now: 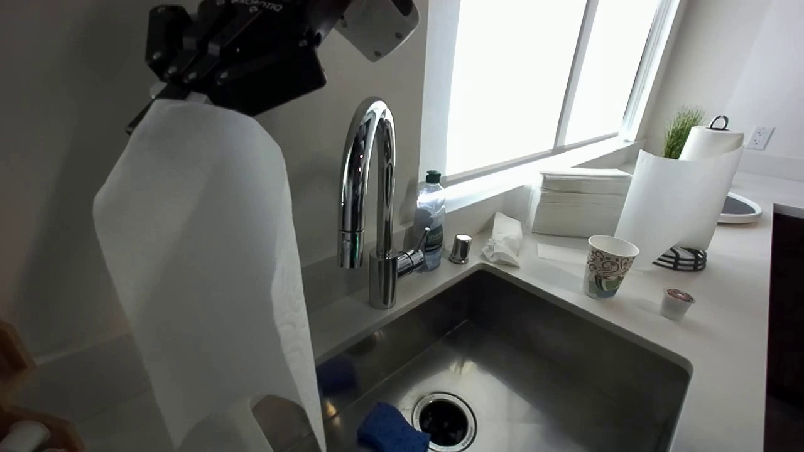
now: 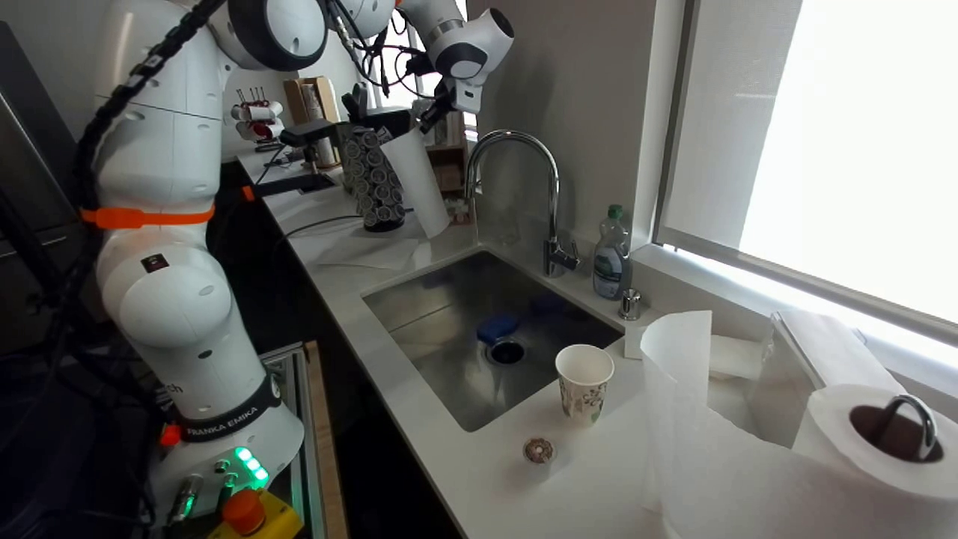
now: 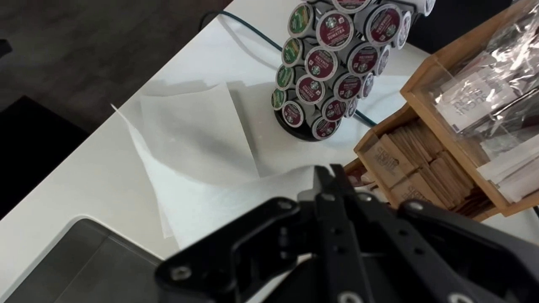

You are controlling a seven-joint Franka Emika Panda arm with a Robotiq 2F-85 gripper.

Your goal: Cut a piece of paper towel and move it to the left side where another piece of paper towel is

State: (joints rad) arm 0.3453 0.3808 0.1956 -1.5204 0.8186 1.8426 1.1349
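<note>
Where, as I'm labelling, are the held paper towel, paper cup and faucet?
Held paper towel (image 1: 207,251), in an exterior view: middle.
Paper cup (image 1: 607,271), in an exterior view: outer side.
Faucet (image 1: 385,201), in an exterior view: stem.

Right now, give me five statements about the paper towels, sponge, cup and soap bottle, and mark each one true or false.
1. The gripper holds a hanging paper towel. True.
2. The sponge sits on the windowsill. False: it is in the sink.
3. Another paper towel lies on the counter near the coffee pod rack. True.
4. The cup is tipped over on its side. False: it stands upright on the counter.
5. The soap bottle stands near the faucet. True.
</note>
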